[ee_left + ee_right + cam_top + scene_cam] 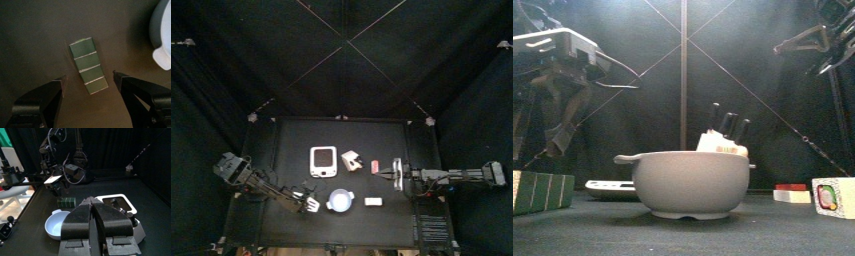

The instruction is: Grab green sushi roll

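Black curtained pen, black table [298,135]; left tool [90,82] wide over green sushi roll [88,65] (right tool [98,213] closed).

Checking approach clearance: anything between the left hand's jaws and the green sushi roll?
Nothing: left wrist view shows the open left hand straddling the green sushi roll, bare table between.

overall light: i see a dim pen, black curtains swallowing most of it.
top view: table [291,140] dark, small things hard to make out.
front view: pale dish [691,182] softly lit, edges blurred.
left wrist: green sushi roll [88,72] evenly lit, dish rim glaring white.
right wrist: brighter room at one side.
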Tool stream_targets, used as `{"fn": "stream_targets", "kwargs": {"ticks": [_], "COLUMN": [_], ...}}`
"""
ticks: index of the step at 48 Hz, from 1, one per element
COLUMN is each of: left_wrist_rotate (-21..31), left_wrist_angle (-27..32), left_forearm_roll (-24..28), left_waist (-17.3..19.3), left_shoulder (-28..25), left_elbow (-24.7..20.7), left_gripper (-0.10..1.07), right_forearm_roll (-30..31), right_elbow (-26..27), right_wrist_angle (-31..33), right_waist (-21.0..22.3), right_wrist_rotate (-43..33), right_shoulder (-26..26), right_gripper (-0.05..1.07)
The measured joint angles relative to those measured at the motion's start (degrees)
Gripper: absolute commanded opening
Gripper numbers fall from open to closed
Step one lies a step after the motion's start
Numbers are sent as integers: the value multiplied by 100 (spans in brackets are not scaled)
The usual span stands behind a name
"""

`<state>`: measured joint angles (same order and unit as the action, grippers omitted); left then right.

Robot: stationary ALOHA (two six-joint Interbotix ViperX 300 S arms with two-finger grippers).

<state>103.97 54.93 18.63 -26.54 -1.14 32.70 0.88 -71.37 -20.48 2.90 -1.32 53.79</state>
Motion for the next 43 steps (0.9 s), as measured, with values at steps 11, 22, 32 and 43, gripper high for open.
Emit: {"fn": "stream_targets", "kwargs": {"ticks": [11,22,32,43], "left_wrist_rotate": [149,352,615,650], "left_wrist_angle": [-316,-501,-510,-519], "left_forearm_roll": [-9,0,132,167], "left_waist": [114,167,185,193], "left_shoulder": [-308,-527,-527,-527], "left_elbow": [35,141,246,325], "left_gripper": [102,101,94,78], "right_forearm_roll": [9,9,9,9], "right_elbow": [-9,-9,-9,-9], "right_wrist_angle": [0,0,0,0], "right_waist": [0,9,9,9], "right_wrist_rotate": [0,0,0,0], "right_shoulder": [0,-9,-9,-9], "right_gripper": [4,4,4,4]}}
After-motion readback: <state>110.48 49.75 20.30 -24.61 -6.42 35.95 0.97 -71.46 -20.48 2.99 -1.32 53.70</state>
